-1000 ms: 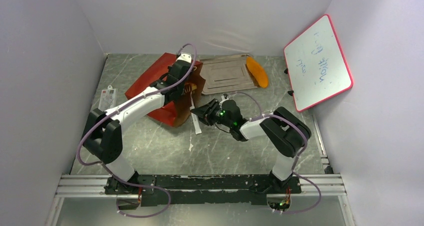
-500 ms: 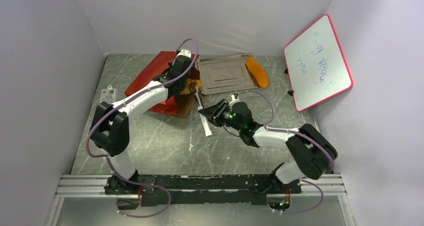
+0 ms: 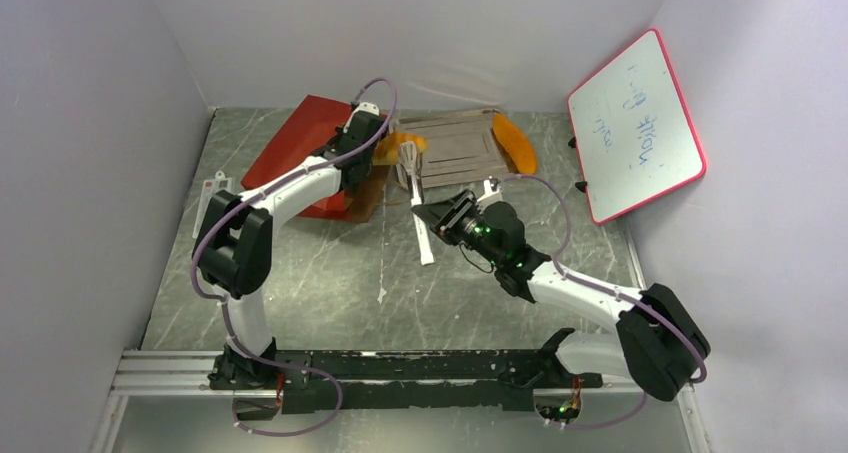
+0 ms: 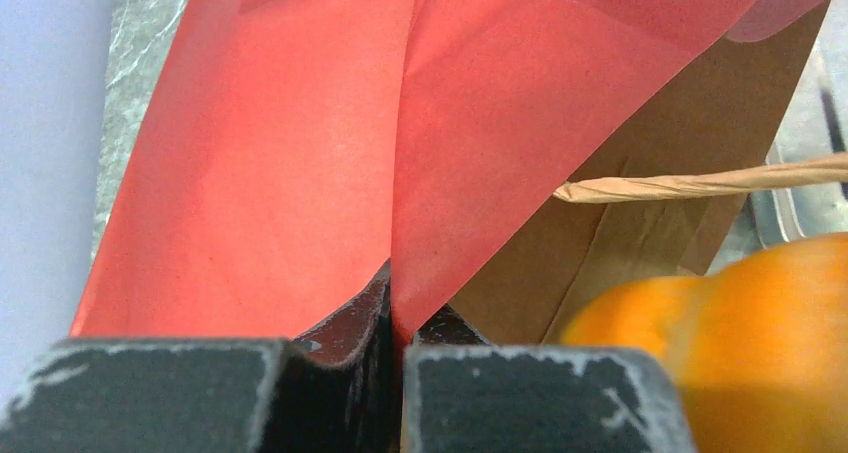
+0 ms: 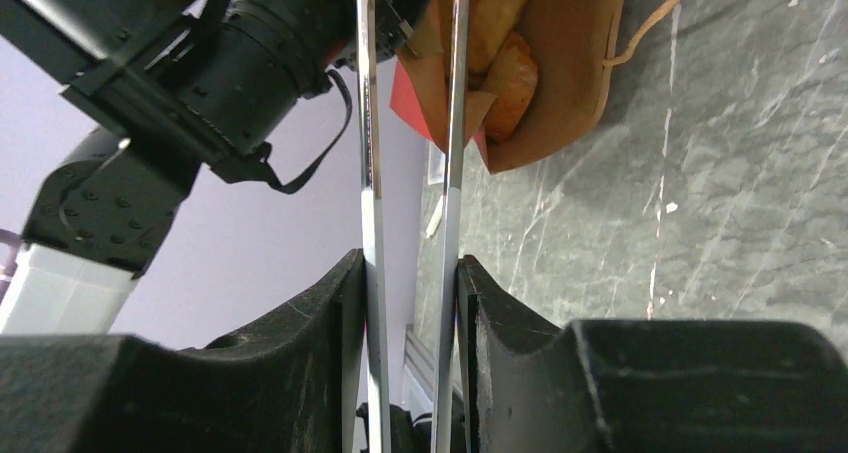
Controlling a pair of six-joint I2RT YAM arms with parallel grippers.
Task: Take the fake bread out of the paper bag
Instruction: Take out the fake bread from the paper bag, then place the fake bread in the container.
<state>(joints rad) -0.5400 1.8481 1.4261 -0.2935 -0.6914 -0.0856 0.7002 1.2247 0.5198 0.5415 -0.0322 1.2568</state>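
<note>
Left end effector: jaws together, clamped on a red fold of the paper bag near its mouth.
Paper bag: lies on its side on the counter at 10 o'clock. Its long axis appears to run 9 to 3 o'clock, with the brown-lined mouth facing 3 o'clock toward the tray.
Fake bread: orange-brown pieces sit just inside the mouth. One crescent rests on the tray's 3 o'clock edge.
Right end effector: clamped on tongs, whose tips point to 12 o'clock at the mouth.
Step in hand: judged to be extraction, with the bag pinned and the tongs drawing out a piece.
Next move: likely to carry the gripped piece toward the tray and release it.
</note>
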